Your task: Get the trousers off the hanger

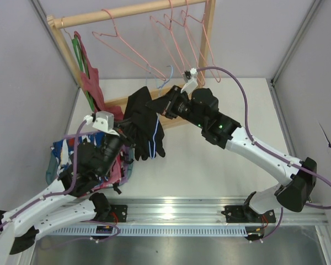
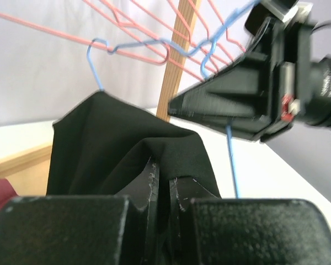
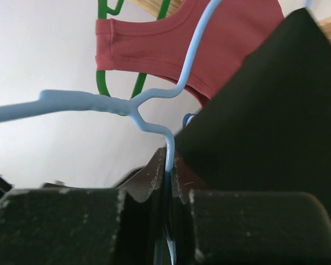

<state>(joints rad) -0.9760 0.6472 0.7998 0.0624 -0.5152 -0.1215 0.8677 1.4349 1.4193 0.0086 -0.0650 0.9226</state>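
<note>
Pinching a fold of the trousers (image 1: 145, 124) with the left gripper (image 2: 160, 185), nipping the hanger (image 3: 138, 105) with the right gripper (image 3: 168, 171), near the far edge of the table (image 1: 209, 160). Soft, limp, light; probably best gripped by bunched folds.

Black trousers (image 1: 145, 124) on blue hanger (image 1: 169, 72)

Flat white matte tabletop (image 1: 209, 171), w/ pale grey wall panels (image 1: 22, 83) at L, R + back. On it: light wood clothes rack (image 1: 208, 38), foot bar resting far-centre, uprights rising at back; crumpled blue patterned cloth heap (image 1: 56, 153) near L edge, partly hidden; silver metal rail (image 1: 182, 208) across near edge, black base mounts (image 1: 245, 212) sitting on the rail.
</note>
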